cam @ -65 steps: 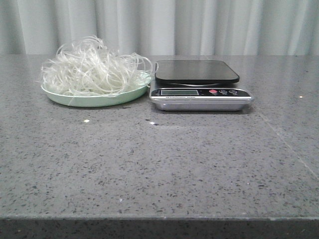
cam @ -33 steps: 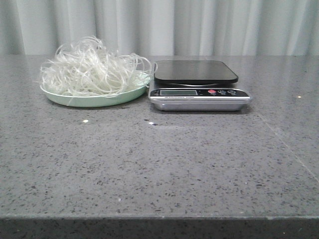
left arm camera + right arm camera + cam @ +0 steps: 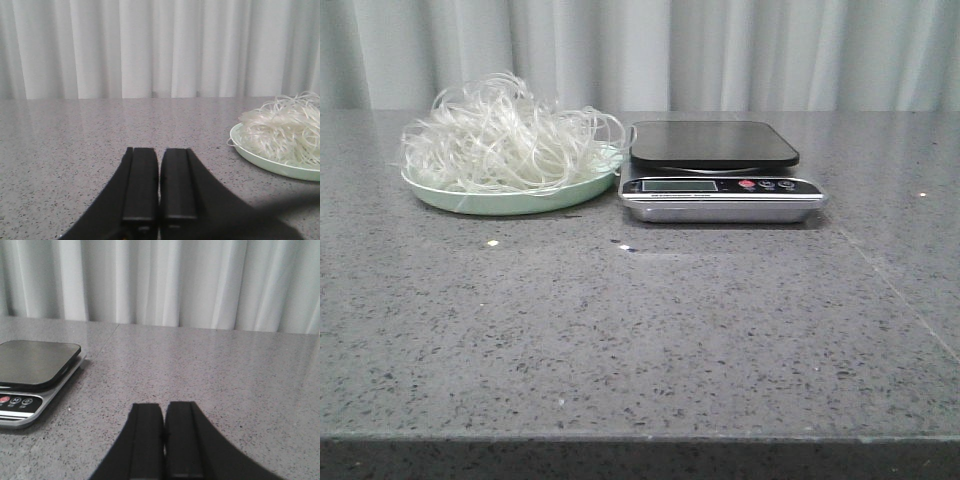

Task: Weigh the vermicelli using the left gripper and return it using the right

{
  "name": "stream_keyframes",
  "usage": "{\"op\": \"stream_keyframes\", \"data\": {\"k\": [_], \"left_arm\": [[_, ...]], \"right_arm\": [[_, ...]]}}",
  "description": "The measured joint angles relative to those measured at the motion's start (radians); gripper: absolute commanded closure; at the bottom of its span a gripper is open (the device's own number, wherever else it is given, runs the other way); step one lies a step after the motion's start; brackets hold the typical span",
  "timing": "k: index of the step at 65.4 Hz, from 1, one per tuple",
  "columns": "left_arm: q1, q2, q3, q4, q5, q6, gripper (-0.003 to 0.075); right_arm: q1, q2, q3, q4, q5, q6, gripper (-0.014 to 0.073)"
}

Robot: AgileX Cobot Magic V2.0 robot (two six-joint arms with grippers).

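Note:
The vermicelli (image 3: 505,140) is a fluffy heap of thin translucent white strands piled on a pale green plate (image 3: 510,202) at the back left of the grey table. Just right of the plate stands a digital scale (image 3: 715,145) with a bare dark platform and a silver front panel with buttons. Neither arm shows in the front view. In the left wrist view my left gripper (image 3: 159,150) is shut and holds nothing, with the vermicelli (image 3: 285,132) off to one side and apart from it. My right gripper (image 3: 164,406) is shut and holds nothing, away from the scale (image 3: 35,362).
A pale pleated curtain (image 3: 670,50) hangs behind the table's far edge. The grey speckled tabletop (image 3: 640,330) stretches from the plate and scale to the near edge. Two small white specks (image 3: 492,243) lie in front of the plate.

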Motion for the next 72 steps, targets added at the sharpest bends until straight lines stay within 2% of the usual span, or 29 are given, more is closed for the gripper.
{"op": "stream_keyframes", "data": {"k": [13, 30, 72], "left_arm": [[0.000, 0.000, 0.000, 0.000, 0.000, 0.000, 0.0594], [0.000, 0.000, 0.000, 0.000, 0.000, 0.000, 0.0594], [0.000, 0.000, 0.000, 0.000, 0.000, 0.000, 0.0594]], "right_arm": [[0.000, -0.105, 0.092, -0.031, -0.062, 0.045, 0.0435], [0.000, -0.116, 0.098, -0.099, -0.062, 0.118, 0.0435], [0.000, -0.116, 0.098, -0.103, -0.062, 0.118, 0.0435]]}}
